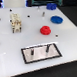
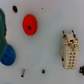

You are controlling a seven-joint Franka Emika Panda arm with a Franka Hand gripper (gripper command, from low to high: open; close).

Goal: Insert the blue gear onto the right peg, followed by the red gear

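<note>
The blue gear point(image 1: 56, 19) lies flat on the white table toward the exterior view's right and back. It also shows in the wrist view point(image 2: 7, 55). The red gear point(image 1: 45, 30) lies in front of it, nearer the middle, and shows in the wrist view point(image 2: 30, 24) with its hub and centre hole. The grey, black-rimmed plate point(image 1: 41, 58) lies at the front. The right peg point(image 1: 47, 47) and the other peg point(image 1: 33, 52) stand upright on it, both bare. My gripper's fingers show in neither view.
A beige blocky part point(image 1: 16, 23) stands on the table at the exterior view's left and shows in the wrist view point(image 2: 69, 52). A dark teal shape point(image 2: 1, 27) sits at the wrist frame's edge. Small dark bits point(image 2: 23, 72) dot the table. Dark clutter lines the back edge.
</note>
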